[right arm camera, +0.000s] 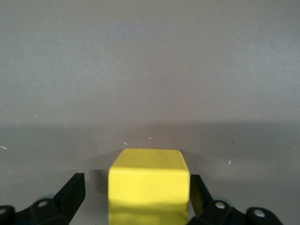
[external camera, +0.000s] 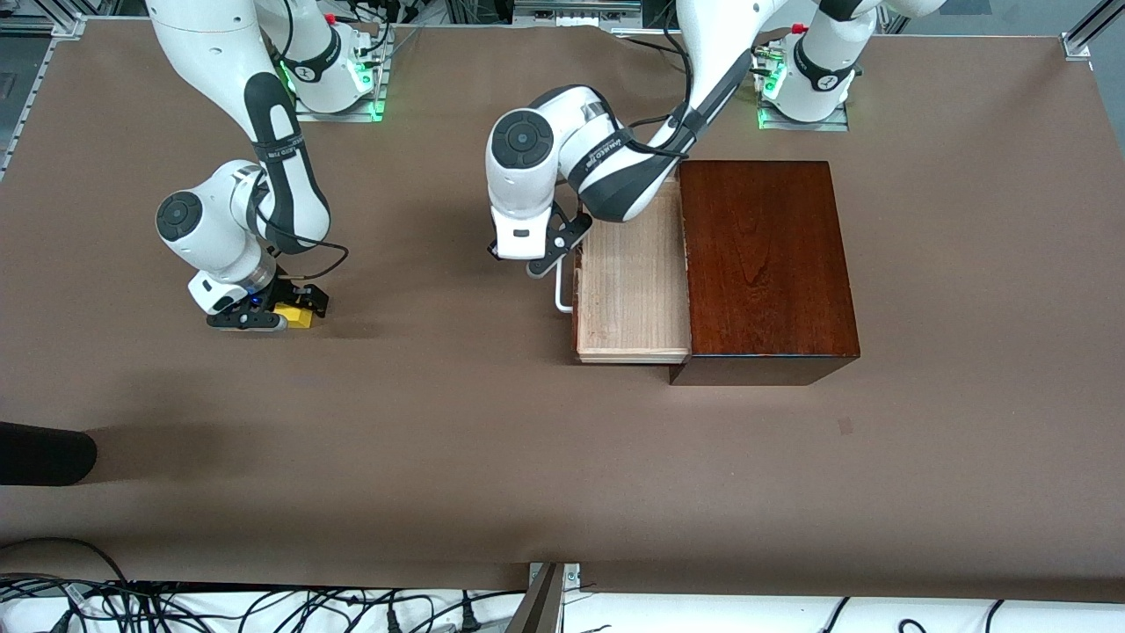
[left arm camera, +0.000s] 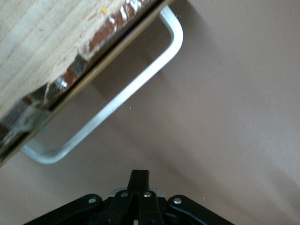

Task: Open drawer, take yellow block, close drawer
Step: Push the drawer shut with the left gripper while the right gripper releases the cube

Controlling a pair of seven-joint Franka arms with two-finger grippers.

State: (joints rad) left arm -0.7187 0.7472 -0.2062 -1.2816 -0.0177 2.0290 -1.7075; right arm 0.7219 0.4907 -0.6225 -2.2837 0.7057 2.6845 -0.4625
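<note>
While drawer (external camera: 631, 290) sits open, right tool (external camera: 279, 315) straddles yellow block (external camera: 299, 316), released; left tool (external camera: 547, 264) clenched; no legible labels.

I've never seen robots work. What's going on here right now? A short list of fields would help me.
drawer: pulled out of the dark wooden box, tray looks empty
handle: white loop, nothing gripping it
left gripper: just off the handle, fingers shut together
yellow block: out of the drawer, at the table surface toward the right arm's end
right gripper: low at the table, fingers on either side of the block with small gaps
remaining: drawer not yet closed
</note>
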